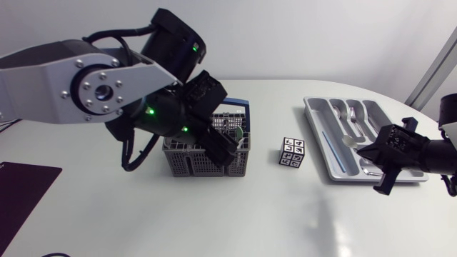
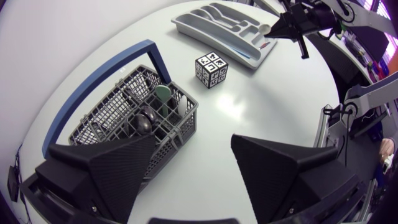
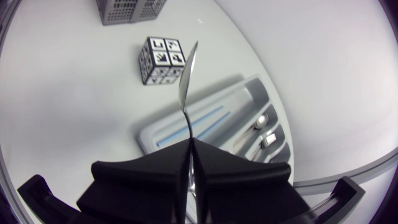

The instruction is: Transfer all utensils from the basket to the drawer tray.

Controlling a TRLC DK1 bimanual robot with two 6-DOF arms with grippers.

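The cube (image 1: 292, 153) sits at 3 o'clock from the basket (image 1: 189, 163), the drawer tray (image 1: 319, 132) at 2 o'clock beyond it. Left gripper (image 2: 193, 140) hangs over the basket's 3 o'clock side; right gripper (image 3: 190, 146), pinching 1 spoon (image 3: 186, 78), over the tray's 5 o'clock side.

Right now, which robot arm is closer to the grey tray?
Right. The right arm holds a spoon in its jaws at the tray's edge; the left arm hangs over the basket, left of the patterned cube.
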